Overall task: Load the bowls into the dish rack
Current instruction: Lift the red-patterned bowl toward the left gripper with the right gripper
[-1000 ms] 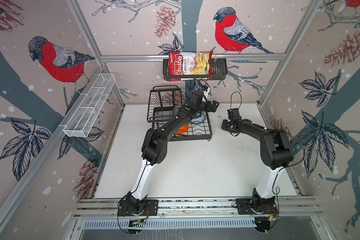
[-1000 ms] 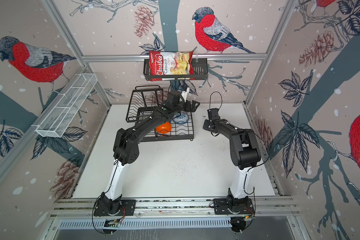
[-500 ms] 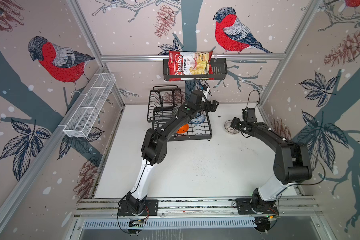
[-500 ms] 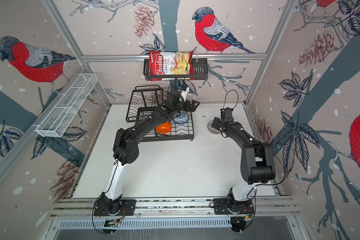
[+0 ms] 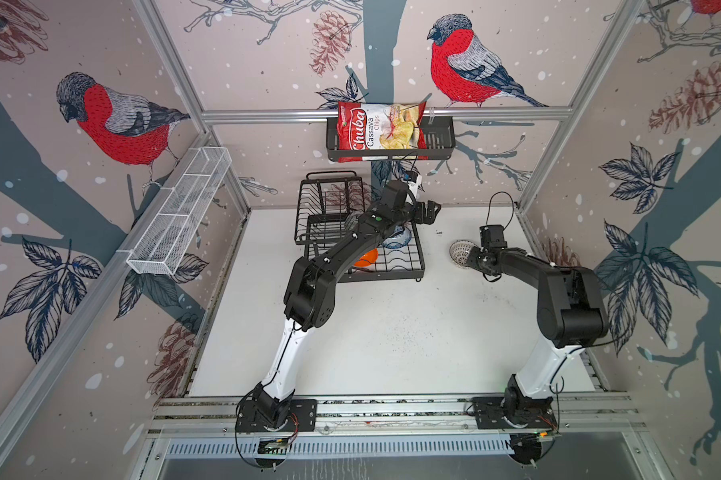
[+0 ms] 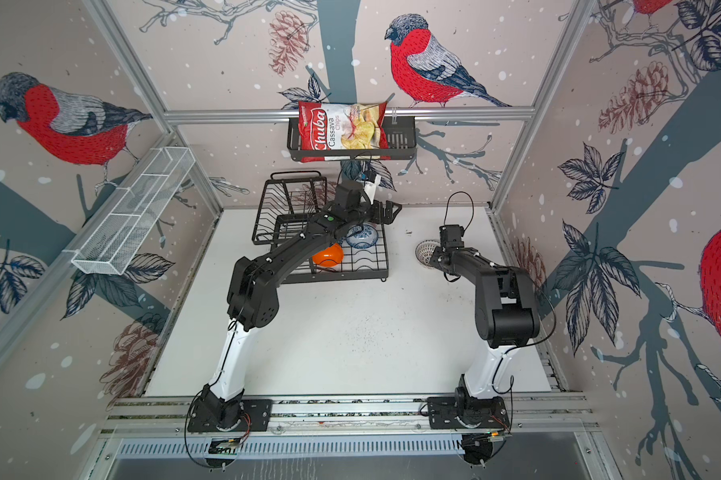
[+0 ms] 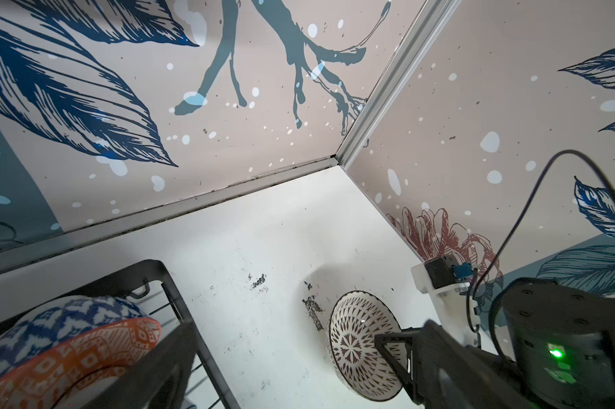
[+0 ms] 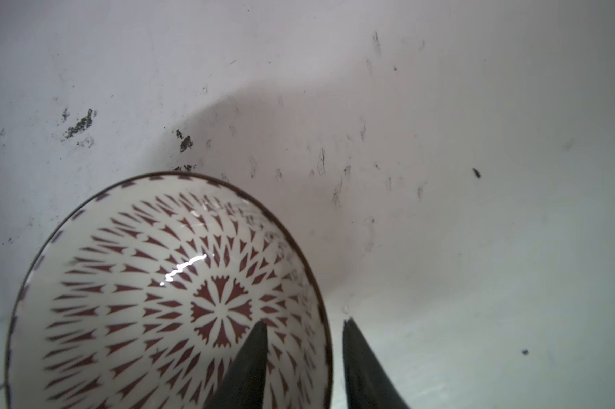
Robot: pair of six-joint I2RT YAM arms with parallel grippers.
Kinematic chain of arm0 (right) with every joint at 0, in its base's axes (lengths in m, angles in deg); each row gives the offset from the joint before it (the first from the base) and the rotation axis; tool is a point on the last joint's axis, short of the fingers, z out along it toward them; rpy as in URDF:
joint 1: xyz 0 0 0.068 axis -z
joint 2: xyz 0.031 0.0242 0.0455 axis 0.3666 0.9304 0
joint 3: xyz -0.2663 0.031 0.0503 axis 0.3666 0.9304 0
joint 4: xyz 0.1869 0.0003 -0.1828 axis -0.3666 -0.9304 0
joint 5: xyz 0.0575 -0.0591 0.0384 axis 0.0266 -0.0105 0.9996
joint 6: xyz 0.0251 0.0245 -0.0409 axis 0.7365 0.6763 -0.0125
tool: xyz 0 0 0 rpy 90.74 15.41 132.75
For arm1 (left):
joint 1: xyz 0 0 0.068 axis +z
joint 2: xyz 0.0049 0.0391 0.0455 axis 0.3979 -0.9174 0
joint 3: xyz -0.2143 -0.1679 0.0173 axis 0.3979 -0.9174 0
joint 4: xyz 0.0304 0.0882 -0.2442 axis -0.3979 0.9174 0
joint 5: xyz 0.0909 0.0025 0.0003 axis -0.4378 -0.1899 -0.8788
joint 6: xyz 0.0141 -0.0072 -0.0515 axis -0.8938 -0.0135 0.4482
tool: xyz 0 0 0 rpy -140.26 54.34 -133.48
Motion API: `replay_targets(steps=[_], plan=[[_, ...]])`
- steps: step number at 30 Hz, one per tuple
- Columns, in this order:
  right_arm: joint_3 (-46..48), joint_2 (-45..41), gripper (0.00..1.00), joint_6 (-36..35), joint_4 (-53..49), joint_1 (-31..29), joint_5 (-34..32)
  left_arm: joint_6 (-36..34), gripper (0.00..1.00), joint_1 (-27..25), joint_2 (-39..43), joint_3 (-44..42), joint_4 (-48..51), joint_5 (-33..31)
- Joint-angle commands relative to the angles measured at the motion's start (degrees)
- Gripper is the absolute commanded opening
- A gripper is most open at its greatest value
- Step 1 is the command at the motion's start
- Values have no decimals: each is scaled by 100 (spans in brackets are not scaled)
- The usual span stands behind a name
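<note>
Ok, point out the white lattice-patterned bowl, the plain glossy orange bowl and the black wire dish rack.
White lattice-patterned bowl (image 8: 178,294): right wrist view, patterned inside.
Plain glossy orange bowl (image 6: 327,254): a top view, orange surface.
Black wire dish rack (image 6: 350,277): a top view, front rim.

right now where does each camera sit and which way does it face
Both top views: high in front, looking down on the table; left arm and right arm show whole.
Left wrist: over the dish rack, facing the far right corner; right gripper shows.
Right wrist: looks down past its fingers at the white bowl.
Shared: both wrist views see that bowl.
</note>
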Motion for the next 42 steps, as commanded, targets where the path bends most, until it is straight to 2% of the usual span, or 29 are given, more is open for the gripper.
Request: replay_targets(steps=[1, 8, 14, 18, 21, 25, 33, 37, 42], plan=[[-35, -12, 18, 141, 177, -24, -159, 6, 97, -6, -18, 48, -254, 82], [-730, -434, 4, 466, 251, -359, -89, -141, 97, -66, 270, 102, 86, -139], [-1537, -614, 1, 816, 661, -768, -448, -102, 98, -38, 1293, -900, -275, -752], [-1388, -641, 0, 895, 1529, -1069, -788, 28, 97, 12, 1741, -1584, -779, -887], [-884, -744, 0, 717, 2481, -1235, -882, 40, 98, 61, 1560, -1455, -656, -933], [-352, -922, 0, 581, 3231, -1276, -924, 124, 97, 90, 1115, -1018, -416, -760], [300, -1450, 0, 427, 3945, -1366, -801, 391, 89, 64, 568, -600, -355, -435], [392, -1577, 0, 352, 3963, -1397, -806, 318, 86, -54, 512, -513, -277, -577], [591, -1769, 0, 192, 4264, -1560, -842, 348, 77, -110, 414, -450, -296, -495]])
